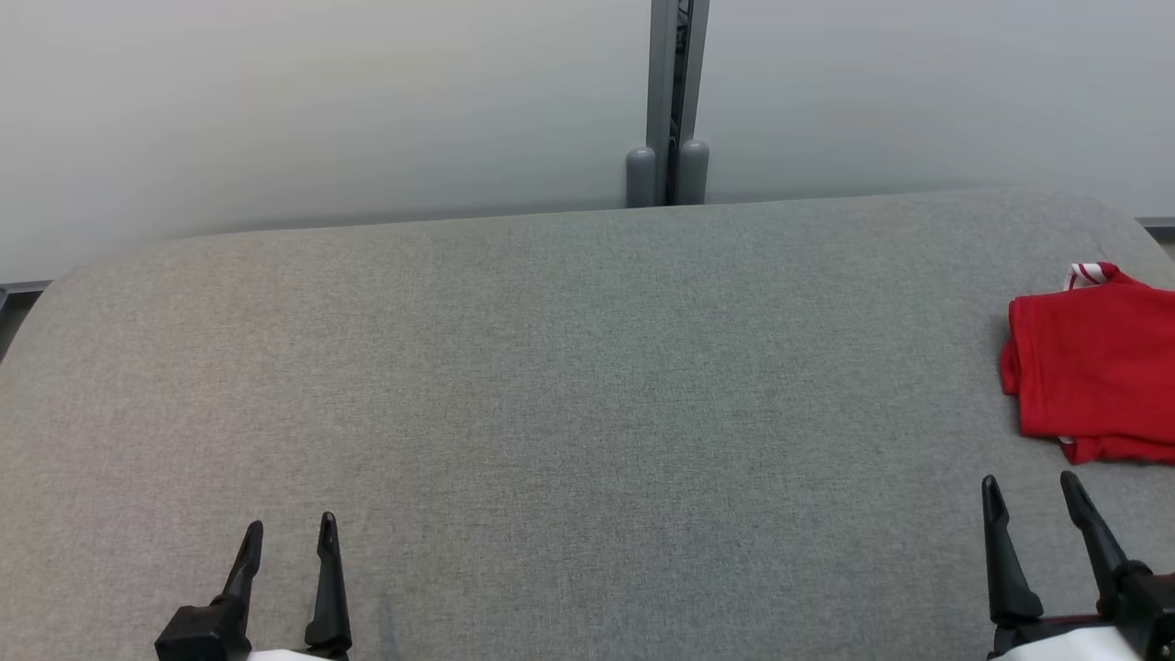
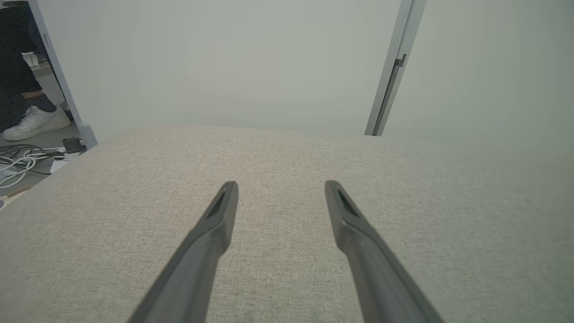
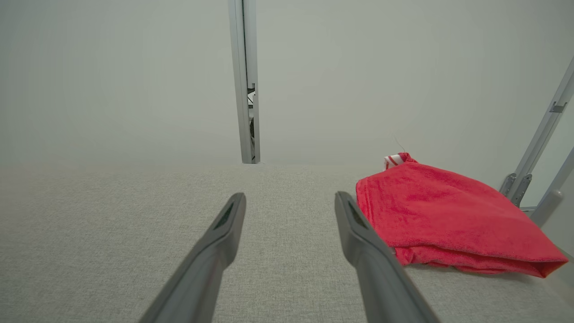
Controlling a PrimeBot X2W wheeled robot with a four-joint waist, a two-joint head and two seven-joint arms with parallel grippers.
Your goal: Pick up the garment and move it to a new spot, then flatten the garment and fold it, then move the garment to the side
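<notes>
Left gripper (image 1: 291,521) and right gripper (image 1: 1029,477) hover with fingers spread and empty above the near edge of the grey fabric-covered table (image 1: 569,367), one towards each near corner. The red garment (image 1: 1092,367), folded into a compact stack with red-and-white striped trim at its far corner, lies at the table's right edge, just beyond the right gripper and apart from it. Behind the table's far edge a grey post (image 1: 677,92) stands between pale panels, while off its left side a person's white shoe (image 2: 36,121) and loose cables (image 2: 18,161) rest on the floor.
</notes>
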